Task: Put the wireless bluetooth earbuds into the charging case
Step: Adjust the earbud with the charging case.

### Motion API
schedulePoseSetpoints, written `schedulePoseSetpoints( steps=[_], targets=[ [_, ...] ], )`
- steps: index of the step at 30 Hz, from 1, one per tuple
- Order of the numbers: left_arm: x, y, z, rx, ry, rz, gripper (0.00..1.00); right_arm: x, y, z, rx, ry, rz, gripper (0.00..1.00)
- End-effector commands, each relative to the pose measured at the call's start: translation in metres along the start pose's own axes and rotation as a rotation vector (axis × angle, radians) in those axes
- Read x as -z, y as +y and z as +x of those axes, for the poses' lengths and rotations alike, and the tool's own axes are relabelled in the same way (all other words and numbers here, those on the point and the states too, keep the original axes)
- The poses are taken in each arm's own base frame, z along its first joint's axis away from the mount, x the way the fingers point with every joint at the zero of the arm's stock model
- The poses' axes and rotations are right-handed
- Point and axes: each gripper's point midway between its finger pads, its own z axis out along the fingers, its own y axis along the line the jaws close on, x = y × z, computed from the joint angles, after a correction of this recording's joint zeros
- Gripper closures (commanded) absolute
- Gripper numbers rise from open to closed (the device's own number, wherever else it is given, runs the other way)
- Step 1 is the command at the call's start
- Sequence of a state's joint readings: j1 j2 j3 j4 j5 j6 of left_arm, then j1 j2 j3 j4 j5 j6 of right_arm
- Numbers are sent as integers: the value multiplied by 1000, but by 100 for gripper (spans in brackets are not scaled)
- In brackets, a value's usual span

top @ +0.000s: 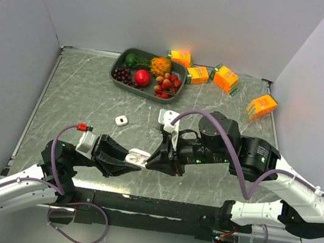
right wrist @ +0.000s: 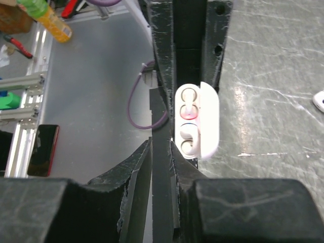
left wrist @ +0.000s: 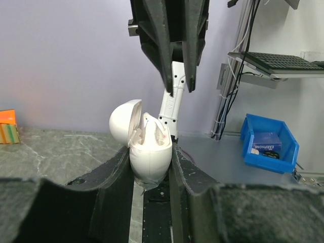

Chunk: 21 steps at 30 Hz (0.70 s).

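My left gripper (top: 133,160) is shut on a white charging case (top: 138,155) and holds it upright above the table. Its lid is hinged open. In the left wrist view the case (left wrist: 149,154) sits between the fingers (left wrist: 114,177). In the right wrist view the open case (right wrist: 188,124) shows rounded white earbuds (right wrist: 187,137) sitting in its wells. My right gripper (top: 153,160) hovers just over the case with its jaws a narrow gap apart and nothing visible between them; it also shows in the left wrist view (left wrist: 180,90). A small white item (top: 121,120) lies on the table; I cannot tell whether it is an earbud.
A grey tray (top: 122,61) of fruit stands at the back. Several orange cartons (top: 225,78) lie to its right along the back wall and the right edge. The arms' bases and cables cross the near edge.
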<state>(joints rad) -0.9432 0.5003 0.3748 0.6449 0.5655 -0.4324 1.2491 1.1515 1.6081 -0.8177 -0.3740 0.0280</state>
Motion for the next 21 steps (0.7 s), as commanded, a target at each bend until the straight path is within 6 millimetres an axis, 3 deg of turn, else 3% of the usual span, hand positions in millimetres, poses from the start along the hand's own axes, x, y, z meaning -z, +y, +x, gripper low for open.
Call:
schedulePoseSetpoints(
  steps=[1,13,21],
  targets=[
    [-6,-14,-26,-31,-58,59,99,-4,-15,2,0,15,68,73],
    [-6,-14,-31,-37,-72,52,99,-7,-31,2,-15,26,154,71],
    [-6,-12,-32,-39,-73,43,99,0,-39,1,-15,16,215,60]
  ],
)
